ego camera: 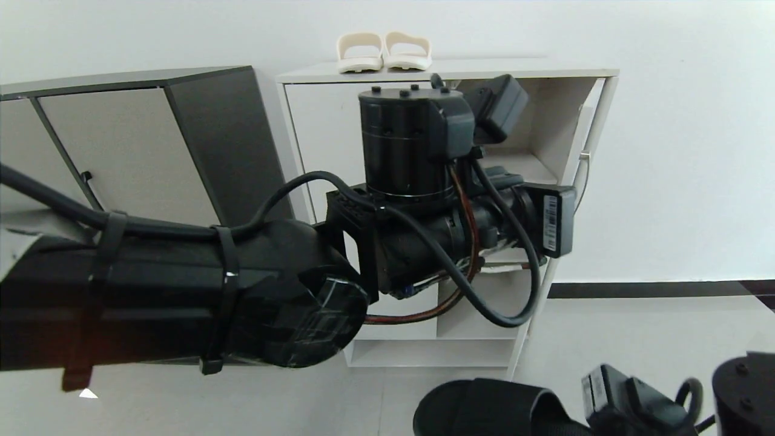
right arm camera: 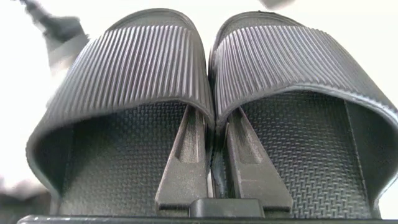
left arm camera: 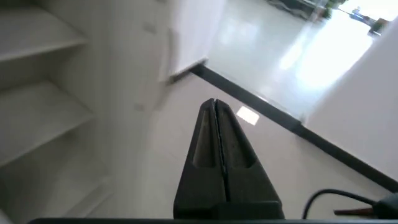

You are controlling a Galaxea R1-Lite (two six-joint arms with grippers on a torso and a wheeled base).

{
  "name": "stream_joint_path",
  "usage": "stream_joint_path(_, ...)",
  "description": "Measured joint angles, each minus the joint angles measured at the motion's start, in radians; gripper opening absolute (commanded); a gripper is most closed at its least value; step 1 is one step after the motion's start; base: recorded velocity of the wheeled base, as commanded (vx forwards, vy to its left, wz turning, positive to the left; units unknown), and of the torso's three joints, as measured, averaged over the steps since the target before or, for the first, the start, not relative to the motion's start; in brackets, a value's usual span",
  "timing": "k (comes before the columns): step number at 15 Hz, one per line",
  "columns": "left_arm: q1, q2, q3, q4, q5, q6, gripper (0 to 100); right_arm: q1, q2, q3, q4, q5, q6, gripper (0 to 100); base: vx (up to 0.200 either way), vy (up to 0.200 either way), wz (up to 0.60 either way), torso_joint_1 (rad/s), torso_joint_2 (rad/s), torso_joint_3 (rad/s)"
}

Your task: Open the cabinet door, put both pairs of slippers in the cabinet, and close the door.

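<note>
A pair of white slippers (ego camera: 384, 51) rests on top of the white cabinet (ego camera: 315, 121). Its right door (ego camera: 596, 115) stands swung open, showing bare shelves (ego camera: 521, 163) inside. My left arm stretches across in front of the open compartment; my left gripper (left arm camera: 216, 127) is shut with nothing in it, beside the shelves (left arm camera: 37, 93) and above the floor. A pair of black slippers (ego camera: 484, 407) hangs low in front of the cabinet. My right gripper (right arm camera: 213, 152) is shut on the black slippers (right arm camera: 137, 74), one finger inside each, pinching the two touching inner sides.
A dark cabinet (ego camera: 218, 133) with grey doors stands directly left of the white one. Pale floor (ego camera: 636, 327) lies open to the right, with a dark skirting strip (ego camera: 654, 289) along the wall. The door's handle (ego camera: 584, 156) sticks out by my left wrist.
</note>
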State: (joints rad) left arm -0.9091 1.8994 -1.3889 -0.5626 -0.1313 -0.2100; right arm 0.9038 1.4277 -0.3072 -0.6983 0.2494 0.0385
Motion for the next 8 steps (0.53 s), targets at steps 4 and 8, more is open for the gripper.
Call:
stream_joint_path(4, 0.115, -0.124, 0.1, 0.019, 0.167, 0.007, 0, -0.055, 0.159, -0.179, -0.016, -0.365, 0.135, 0, 0.0, 0.0, 0.0, 0.0, 0.0, 0.0)
stream_joint_path(8, 0.184, -0.429, 0.311, 0.249, 0.338, 0.009, 0, -0.026, 0.38, -0.437, -0.021, -0.693, 0.236, 0, 0.0, 0.0, 0.0, 0.0, 0.0, 0.0)
